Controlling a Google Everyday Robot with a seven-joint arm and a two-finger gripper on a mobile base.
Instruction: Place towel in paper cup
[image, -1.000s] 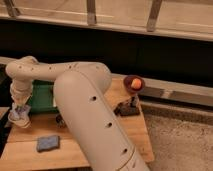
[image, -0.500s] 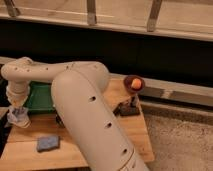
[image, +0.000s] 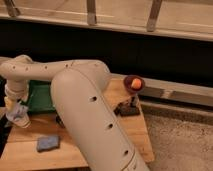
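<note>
My gripper (image: 16, 109) is at the far left of the wooden table (image: 127, 132), at the end of the cream arm (image: 85, 115) that fills the middle of the camera view. A pale, crumpled towel (image: 18, 115) sits right at the gripper's tip, above the table top. I cannot tell whether it hangs from the gripper or rests in something. A whitish shape directly under it may be the paper cup (image: 23, 122), but it is mostly hidden by the towel and gripper.
A green tray (image: 41, 97) lies behind the gripper. A blue sponge (image: 48, 143) lies near the table's front left. A red bowl with an orange ball (image: 133, 83) stands behind a dark object (image: 129, 108) at the right. A dark wall runs behind.
The gripper with the pale towel has shifted slightly to the left. The other objects have stayed put.
</note>
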